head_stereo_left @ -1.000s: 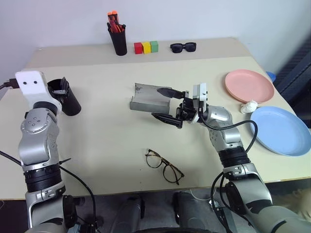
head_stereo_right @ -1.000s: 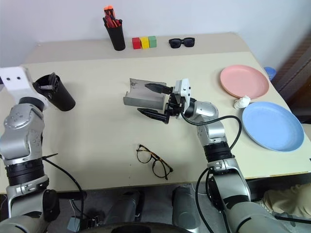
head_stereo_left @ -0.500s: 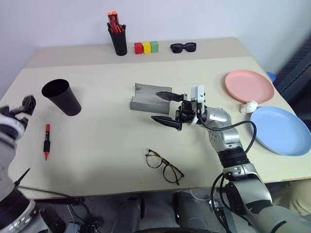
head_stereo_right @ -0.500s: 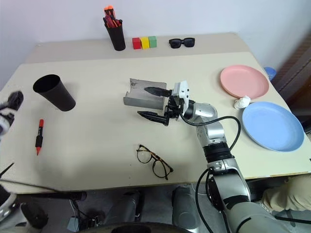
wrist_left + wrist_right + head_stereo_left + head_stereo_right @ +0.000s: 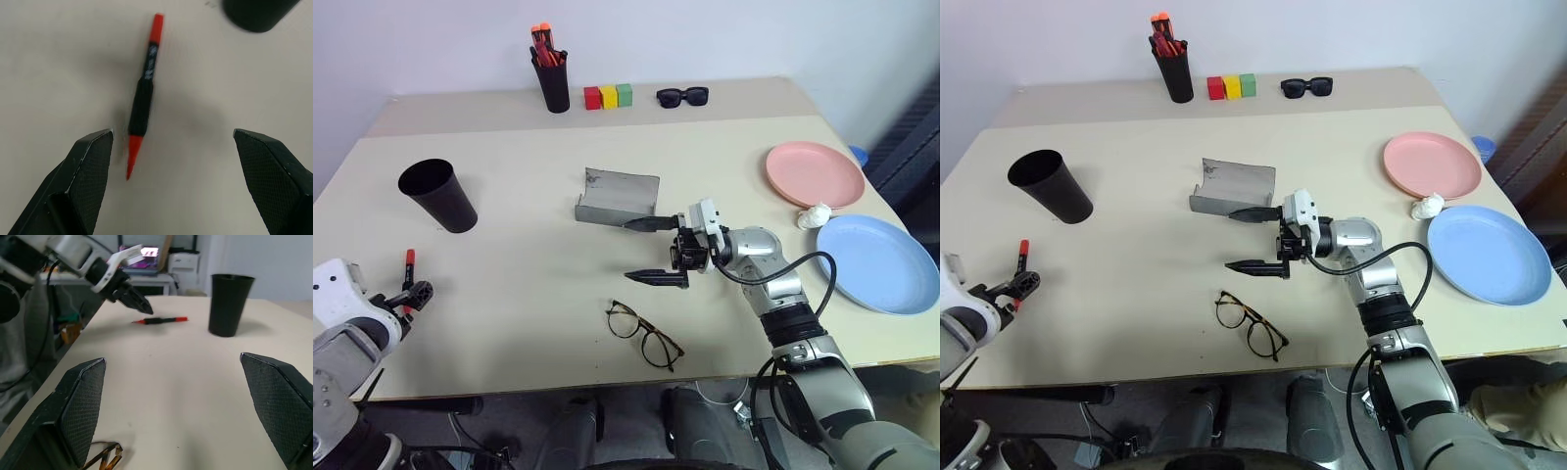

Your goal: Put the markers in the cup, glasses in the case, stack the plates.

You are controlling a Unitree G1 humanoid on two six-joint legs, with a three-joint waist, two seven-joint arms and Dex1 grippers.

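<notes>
left gripper (image 5: pixel 171 161): released, jaws wide, hovering at the tabletop's (image 5: pixel 529 284) left edge
red marker (image 5: pixel 142 98): flat on the tabletop just ahead of the left fingers, untouched; partly hidden behind them from the head views
cup (image 5: pixel 437 196): upright near the left edge, beyond the marker
case (image 5: pixel 617 197): open, mid-table
right gripper (image 5: pixel 651 251): released, empty, jaws wide, between case and glasses (image 5: pixel 644 335)
pink plate (image 5: pixel 815 173), blue plate (image 5: pixel 879 261): side by side at the right edge, unstacked
</notes>
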